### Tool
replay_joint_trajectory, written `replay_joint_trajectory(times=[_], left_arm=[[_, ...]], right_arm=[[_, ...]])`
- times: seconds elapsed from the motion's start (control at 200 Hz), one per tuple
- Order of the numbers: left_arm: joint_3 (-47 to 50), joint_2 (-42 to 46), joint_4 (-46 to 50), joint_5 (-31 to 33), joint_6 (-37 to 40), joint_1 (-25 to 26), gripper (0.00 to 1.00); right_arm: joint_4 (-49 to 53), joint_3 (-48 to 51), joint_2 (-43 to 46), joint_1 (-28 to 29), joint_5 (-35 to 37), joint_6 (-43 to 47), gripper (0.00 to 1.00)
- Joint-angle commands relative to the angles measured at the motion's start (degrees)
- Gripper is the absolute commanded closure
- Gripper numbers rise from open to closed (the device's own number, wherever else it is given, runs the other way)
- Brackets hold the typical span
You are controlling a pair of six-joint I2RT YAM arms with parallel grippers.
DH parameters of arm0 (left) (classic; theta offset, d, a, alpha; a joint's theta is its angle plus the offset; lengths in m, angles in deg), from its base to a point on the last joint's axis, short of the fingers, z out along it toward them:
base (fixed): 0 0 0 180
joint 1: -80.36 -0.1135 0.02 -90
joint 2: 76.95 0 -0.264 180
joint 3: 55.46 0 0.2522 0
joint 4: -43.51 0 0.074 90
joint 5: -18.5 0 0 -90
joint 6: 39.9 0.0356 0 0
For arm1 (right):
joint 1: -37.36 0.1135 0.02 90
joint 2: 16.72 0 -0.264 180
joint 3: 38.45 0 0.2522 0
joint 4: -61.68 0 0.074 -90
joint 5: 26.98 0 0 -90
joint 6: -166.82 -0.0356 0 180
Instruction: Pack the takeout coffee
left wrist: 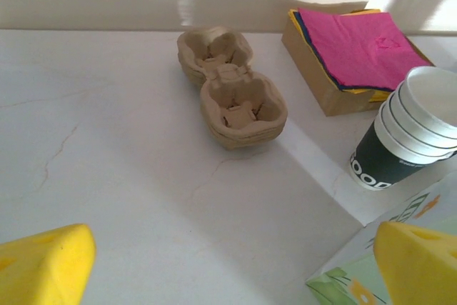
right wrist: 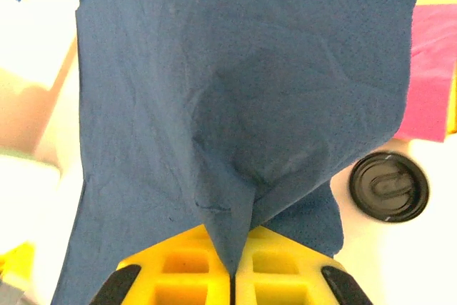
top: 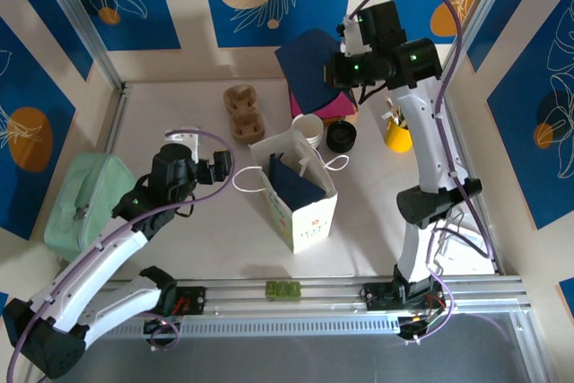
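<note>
With the right gripper [right wrist: 233,266], pinches a dark blue napkin [right wrist: 243,91], yellow fingers pressed together on its fold, high over the far side of the table [top: 197,248]. Finds a black lid [right wrist: 389,186] lower down and off to one side, well apart from that grip, just beside the stack of white cups [left wrist: 414,130]. Cannot tell whether a cup stands under it. Holds the left gripper [left wrist: 232,266] spread wide and empty near the paper bag [top: 300,213], facing the cardboard cup carrier [left wrist: 230,83].
</note>
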Motion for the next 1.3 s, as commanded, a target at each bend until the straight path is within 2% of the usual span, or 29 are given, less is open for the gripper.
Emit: replay_joint_trajectory(times=[0.0, 0.155, 0.48, 0.915, 1.296], left_arm=[[0.3, 2.5, 0.5, -0.8, -0.7, -0.6, 0.01], [3.3, 5.9, 0.1, 0.1, -0.3, -0.6, 0.0], [6.1, 10.8, 2.3, -0.4, -1.3, -0.6, 0.01], [8.5, 14.1, 3.5, -0.3, -3.2, -0.6, 0.01], [9.4, 13.8, 3.1, -0.1, -3.5, -0.6, 0.01]], right_arm=[[3.2, 4.6, 4.1, 4.4, -1.4, -1.9, 1.0], [0.9, 12.8, 10.3, 11.6, 2.6, -4.2, 1.0], [-5.4, 26.7, 18.0, 21.3, 7.6, -9.4, 1.0], [-10.0, 38.9, 20.1, 25.2, 15.7, -11.0, 1.0], [-6.5, 41.4, 16.2, 25.4, 18.7, -10.6, 1.0]])
